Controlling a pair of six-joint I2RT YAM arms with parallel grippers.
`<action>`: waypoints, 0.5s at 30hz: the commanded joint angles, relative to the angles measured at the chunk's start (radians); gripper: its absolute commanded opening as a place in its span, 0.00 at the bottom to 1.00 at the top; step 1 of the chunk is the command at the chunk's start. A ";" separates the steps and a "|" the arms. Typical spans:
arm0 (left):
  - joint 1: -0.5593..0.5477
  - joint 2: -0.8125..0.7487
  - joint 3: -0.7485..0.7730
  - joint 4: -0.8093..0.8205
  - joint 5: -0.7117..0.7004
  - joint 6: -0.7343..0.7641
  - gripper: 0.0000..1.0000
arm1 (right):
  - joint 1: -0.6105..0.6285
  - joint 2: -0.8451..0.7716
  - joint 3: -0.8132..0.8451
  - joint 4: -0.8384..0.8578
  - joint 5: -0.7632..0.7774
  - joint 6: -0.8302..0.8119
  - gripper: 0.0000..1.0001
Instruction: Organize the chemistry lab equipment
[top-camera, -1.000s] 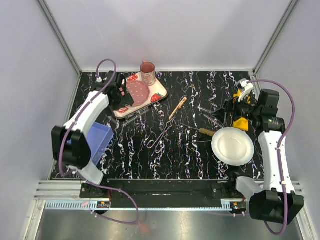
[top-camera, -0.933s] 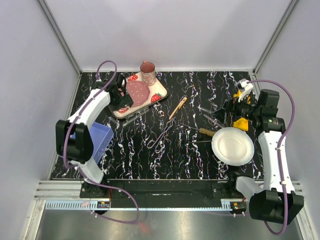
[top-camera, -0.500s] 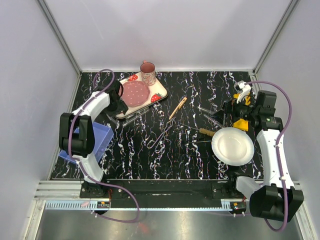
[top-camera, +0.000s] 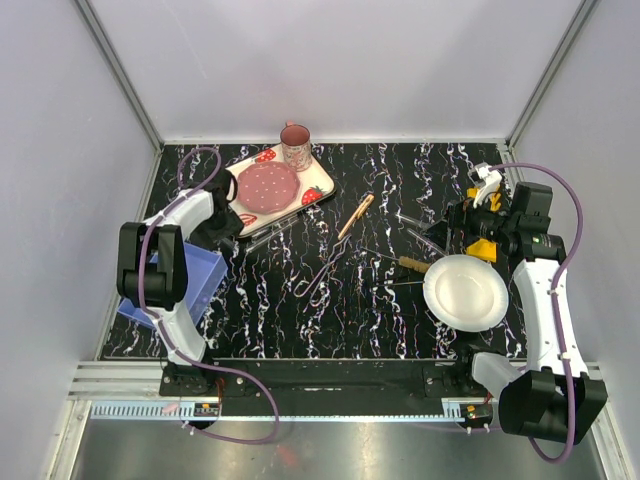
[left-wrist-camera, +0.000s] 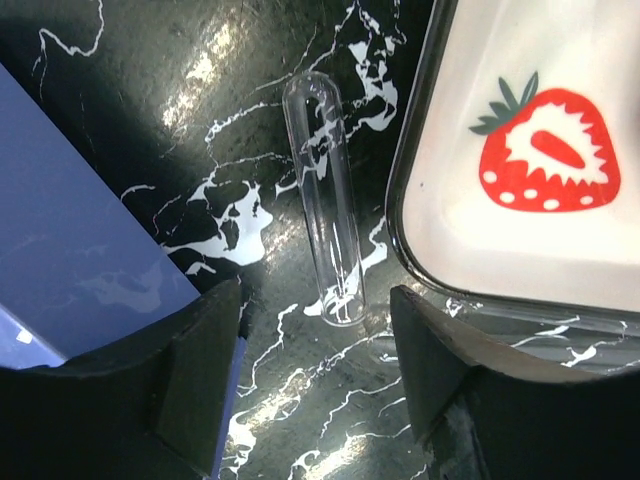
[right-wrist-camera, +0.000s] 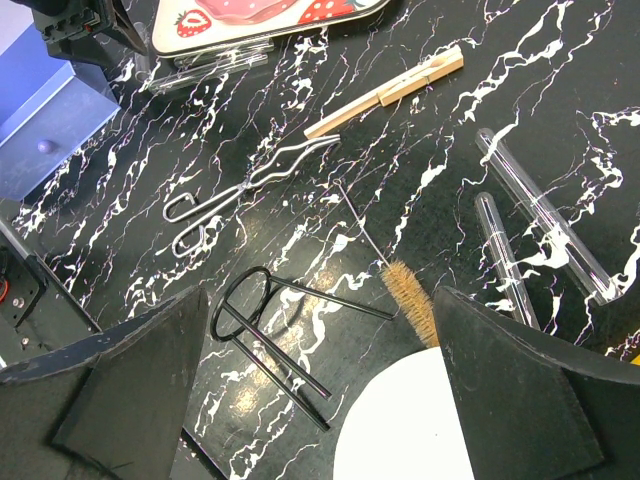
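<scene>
A clear test tube (left-wrist-camera: 322, 195) lies on the black marbled table between the blue box (left-wrist-camera: 70, 230) and the strawberry tray (left-wrist-camera: 520, 130). My left gripper (left-wrist-camera: 312, 330) is open, low over the tube's open end, empty; it also shows in the top view (top-camera: 224, 224). More tubes (top-camera: 265, 236) lie along the tray's front edge. My right gripper (right-wrist-camera: 320, 330) is open and empty above a black wire ring stand (right-wrist-camera: 270, 330) and a brush (right-wrist-camera: 410, 300). Beyond lie a wire tong (right-wrist-camera: 245, 185), a wooden holder (right-wrist-camera: 385, 92) and two test tubes (right-wrist-camera: 545, 215).
A round white plate (top-camera: 465, 292) sits at the right by my right gripper (top-camera: 445, 232). A pink mug (top-camera: 295, 145) stands on the tray (top-camera: 312, 192). The blue box (top-camera: 195, 280) is at the left edge. Grey walls close the table's back and sides.
My left gripper has moved off the tray, toward the near left, down to the gap between tray and blue box. The right arm has barely shifted.
</scene>
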 joint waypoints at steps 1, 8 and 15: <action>0.014 0.022 -0.003 0.062 0.002 0.024 0.64 | -0.005 -0.007 0.004 0.041 0.004 -0.005 1.00; 0.031 0.065 -0.009 0.090 0.036 0.044 0.52 | -0.006 -0.006 0.005 0.042 0.002 -0.001 1.00; 0.033 0.083 -0.027 0.107 0.042 0.065 0.39 | -0.006 -0.008 0.005 0.042 -0.002 0.002 1.00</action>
